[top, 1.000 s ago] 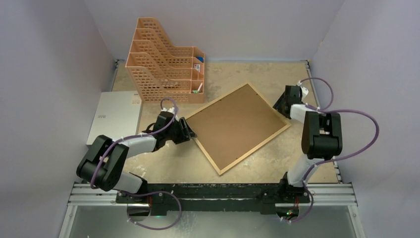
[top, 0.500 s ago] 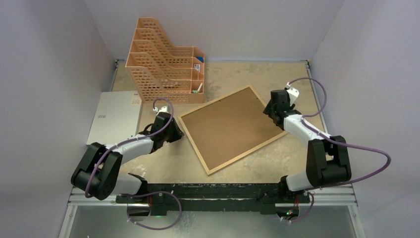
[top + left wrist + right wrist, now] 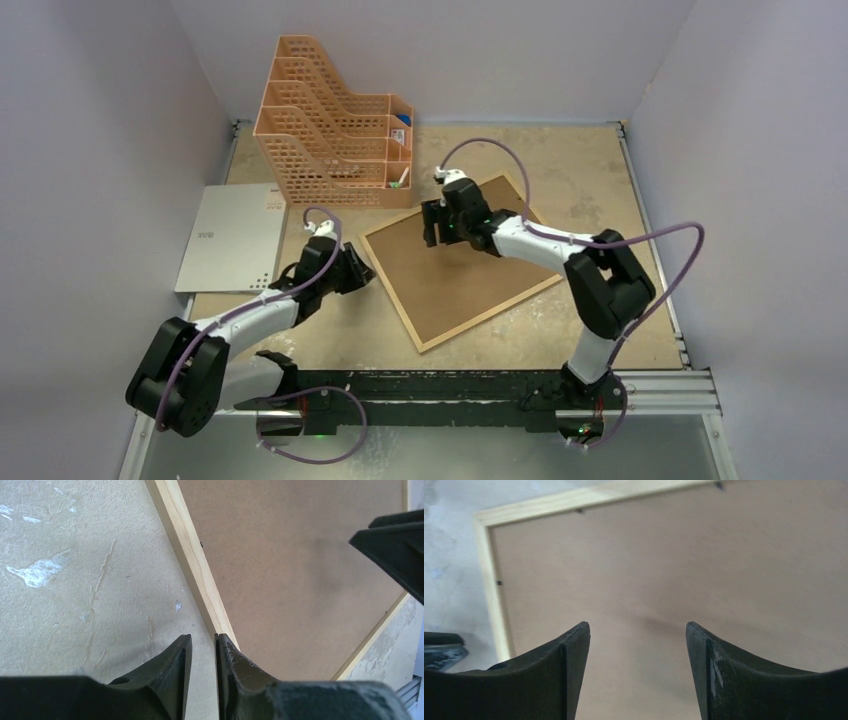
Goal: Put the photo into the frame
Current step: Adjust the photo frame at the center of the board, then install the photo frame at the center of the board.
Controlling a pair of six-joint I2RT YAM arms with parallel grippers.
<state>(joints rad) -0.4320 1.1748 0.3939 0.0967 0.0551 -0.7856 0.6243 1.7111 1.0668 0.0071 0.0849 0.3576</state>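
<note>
The left gripper [image 3: 202,640] sits at the left rail of the frame [image 3: 186,545], fingers nearly together with a thin slit between, grasping nothing. The frame lies flat and askew on the table [image 3: 600,180], brown backing board [image 3: 470,285] upward. Beyond, the right gripper [image 3: 636,626] hovers over the board by the frame's far-left edge, fingers spread and empty.

Left arm [image 3: 252,312]: stretching forward and rightward, lying low.
Left gripper [image 3: 202,637]: holding its jaws a narrow slit apart, nothing between.
Right arm [image 3: 535,240]: bending at the elbow, reaching leftward.
Right gripper [image 3: 636,626]: standing wide apart, gripping nothing.
</note>
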